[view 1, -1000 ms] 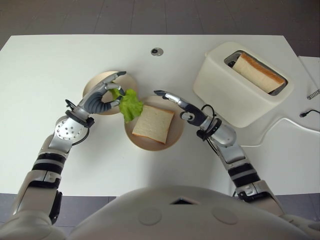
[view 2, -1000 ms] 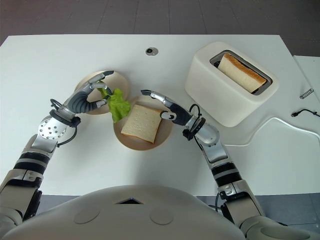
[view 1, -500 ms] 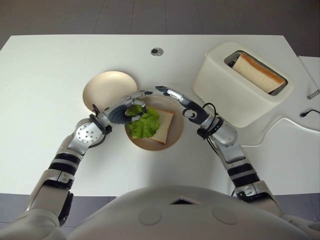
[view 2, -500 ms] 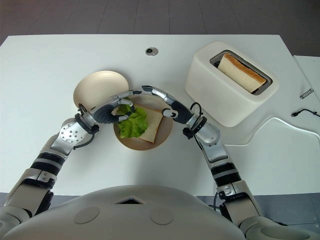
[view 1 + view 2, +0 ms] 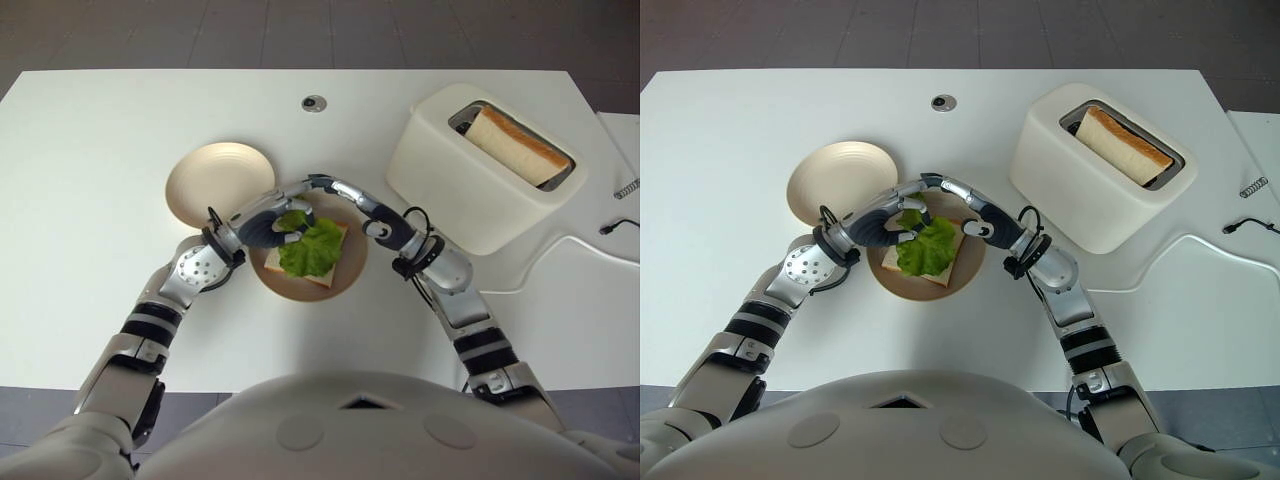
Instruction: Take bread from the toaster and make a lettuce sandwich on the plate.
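done: slice on plate, lettuce over it
left hand: pinching lettuce at its 10 o'clock edge
right hand: fingers spread, empty, at plate's 12 o'clock
todo: release; top slice sits in toaster, 2 o'clock

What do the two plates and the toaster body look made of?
Empty plate: matte tan, faint concentric rings; ceramic or moulded plastic, can't tell. Sandwich plate: same tan matte rim, likely the same. Toaster: smooth cream shell, rounded corners, no metallic shine; probably plastic.

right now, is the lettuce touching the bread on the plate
Touching. The left eye view shows the lettuce draped over the bread, covering most of it.
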You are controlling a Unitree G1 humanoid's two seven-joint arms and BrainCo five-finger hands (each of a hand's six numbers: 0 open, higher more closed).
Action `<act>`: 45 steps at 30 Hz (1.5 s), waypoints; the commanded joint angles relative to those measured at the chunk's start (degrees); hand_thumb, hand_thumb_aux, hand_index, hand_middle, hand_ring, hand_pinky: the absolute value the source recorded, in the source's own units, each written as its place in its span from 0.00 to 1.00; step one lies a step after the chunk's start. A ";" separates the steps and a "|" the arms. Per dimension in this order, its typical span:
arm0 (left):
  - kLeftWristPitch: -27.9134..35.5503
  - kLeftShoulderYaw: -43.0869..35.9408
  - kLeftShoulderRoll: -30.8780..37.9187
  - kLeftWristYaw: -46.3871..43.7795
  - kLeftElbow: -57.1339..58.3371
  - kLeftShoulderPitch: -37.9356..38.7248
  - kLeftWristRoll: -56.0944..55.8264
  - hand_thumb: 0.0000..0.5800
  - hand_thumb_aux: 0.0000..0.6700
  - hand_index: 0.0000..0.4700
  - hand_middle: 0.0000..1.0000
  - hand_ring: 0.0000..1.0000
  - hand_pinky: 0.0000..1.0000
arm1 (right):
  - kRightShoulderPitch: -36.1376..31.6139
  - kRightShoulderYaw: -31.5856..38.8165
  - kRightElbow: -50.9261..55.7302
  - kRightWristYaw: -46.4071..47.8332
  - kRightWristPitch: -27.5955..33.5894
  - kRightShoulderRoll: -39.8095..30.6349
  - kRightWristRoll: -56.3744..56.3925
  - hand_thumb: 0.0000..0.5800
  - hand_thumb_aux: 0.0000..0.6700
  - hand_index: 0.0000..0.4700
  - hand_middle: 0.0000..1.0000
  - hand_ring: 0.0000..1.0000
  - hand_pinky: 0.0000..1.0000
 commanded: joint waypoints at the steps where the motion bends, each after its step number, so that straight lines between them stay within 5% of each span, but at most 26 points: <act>1: 0.70 -2.05 0.27 -0.62 1.33 -0.08 2.73 0.80 0.55 0.55 0.00 0.00 0.00 | -0.05 -0.24 0.26 -0.38 0.30 0.05 -0.49 0.00 0.00 0.00 0.00 0.00 0.00; 2: 1.08 -2.58 0.40 -0.65 1.66 0.03 3.58 0.17 0.09 0.09 0.00 0.00 0.00 | -0.11 -0.50 0.12 -0.39 0.32 -0.11 -0.31 0.00 0.00 0.00 0.00 0.00 0.00; 3: 1.18 -3.02 0.58 -0.73 2.03 0.05 4.10 0.00 0.00 0.00 0.00 0.00 0.00 | -0.10 -0.69 -0.16 -0.41 0.41 -0.22 -0.17 0.00 0.00 0.00 0.00 0.00 0.00; 14: 1.34 2.62 -1.69 1.86 -2.02 -1.27 -5.68 0.00 0.00 0.00 0.00 0.00 0.00 | 1.48 -4.42 -13.89 -1.86 1.41 -1.46 1.57 0.00 0.00 0.00 0.00 0.00 0.00; 21: 1.49 2.29 -2.34 1.28 -1.90 -1.52 -5.74 0.00 0.00 0.00 0.00 0.00 0.00 | -0.26 -19.43 -29.68 -4.54 6.57 -9.57 -0.28 0.00 0.00 0.00 0.00 0.00 0.00; 29: 0.32 1.52 -2.37 0.66 -0.98 -0.87 -5.19 0.00 0.00 0.00 0.00 0.00 0.00 | 0.46 -39.70 -21.25 -3.76 6.13 -26.19 -7.18 0.00 0.00 0.00 0.00 0.00 0.00; 38: -1.25 0.88 -2.03 -0.98 -1.12 0.15 -6.60 0.00 0.00 0.00 0.00 0.00 0.00 | 8.22 -38.95 -6.15 -3.16 3.88 -33.96 -17.04 0.00 0.00 0.00 0.00 0.00 0.00; 45: -1.50 1.06 -1.97 -1.30 -0.68 0.66 -6.23 0.00 0.00 0.00 0.00 0.00 0.00 | 7.45 -35.82 -1.58 -5.04 1.78 -34.85 -17.56 0.00 0.00 0.00 0.00 0.00 0.00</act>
